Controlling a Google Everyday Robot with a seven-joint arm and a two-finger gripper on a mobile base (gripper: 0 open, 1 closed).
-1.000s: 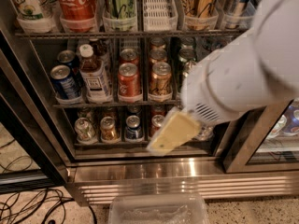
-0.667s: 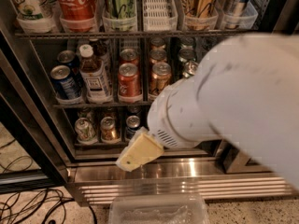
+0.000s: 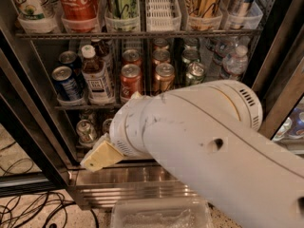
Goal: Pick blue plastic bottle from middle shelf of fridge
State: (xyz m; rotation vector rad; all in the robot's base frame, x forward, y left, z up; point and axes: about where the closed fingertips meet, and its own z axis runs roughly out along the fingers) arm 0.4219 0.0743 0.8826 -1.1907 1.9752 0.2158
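The brown plastic bottle (image 3: 96, 77) stands upright on the middle shelf (image 3: 71, 107) of the fridge (image 3: 28, 127), in the second lane from the left. It holds dark drink and has a white cap and a white label. My white arm (image 3: 204, 141) fills the lower right of the camera view. My gripper (image 3: 99, 156) shows as a tan tip at the arm's left end. It is below the middle shelf, in front of the lowest shelf, apart from the bottle and a little to its right. It holds nothing that I can see.
A blue soda can (image 3: 65, 82) stands left of the bottle; red cans (image 3: 130, 79), copper cans (image 3: 164, 76) and clear water bottles (image 3: 234, 62) stand to its right. The top rack holds a Coca-Cola container (image 3: 78, 4). Cables (image 3: 28, 208) lie on the floor. A clear tray (image 3: 161, 215) sits below.
My arm has swung left and closer to the camera, covering the lower right shelves. The gripper tip has moved left and slightly down. The bottle has not moved.
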